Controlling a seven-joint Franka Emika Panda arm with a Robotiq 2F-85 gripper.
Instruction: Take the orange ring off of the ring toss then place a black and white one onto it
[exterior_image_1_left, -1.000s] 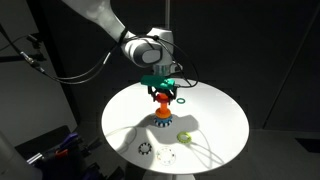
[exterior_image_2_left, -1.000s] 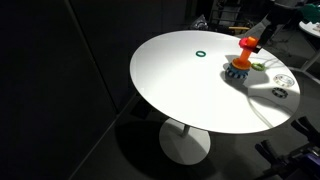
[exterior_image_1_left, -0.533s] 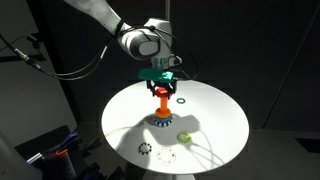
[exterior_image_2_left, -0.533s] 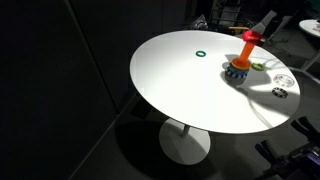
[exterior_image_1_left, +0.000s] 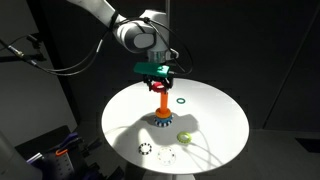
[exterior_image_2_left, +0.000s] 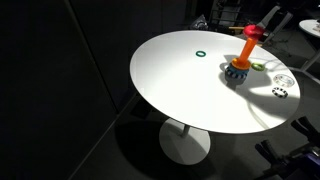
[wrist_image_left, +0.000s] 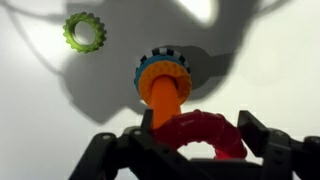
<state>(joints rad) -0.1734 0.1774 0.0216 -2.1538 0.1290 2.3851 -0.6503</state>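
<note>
The gripper (exterior_image_1_left: 157, 78) hangs over the round white table (exterior_image_1_left: 222, 115). Its two black fingers (wrist_image_left: 262, 140) squeeze the orange ring (wrist_image_left: 200, 125) from both sides, so the hand is closed on it. The ring is up in the air, right at the tip of the orange peg. I cannot tell if it is all the way off.

The ring toss (exterior_image_1_left: 161, 116) stands in the middle of the table on its blue base. The black and white one (exterior_image_1_left: 146, 150) lies flat near the front edge, a bit left of the peg, with a pale ring (exterior_image_1_left: 168, 156) just beside it. A yellow-green ring (exterior_image_1_left: 185, 137) lies near and right of the stand. A dark green ring (exterior_image_1_left: 180, 99) lies far and right.
</note>
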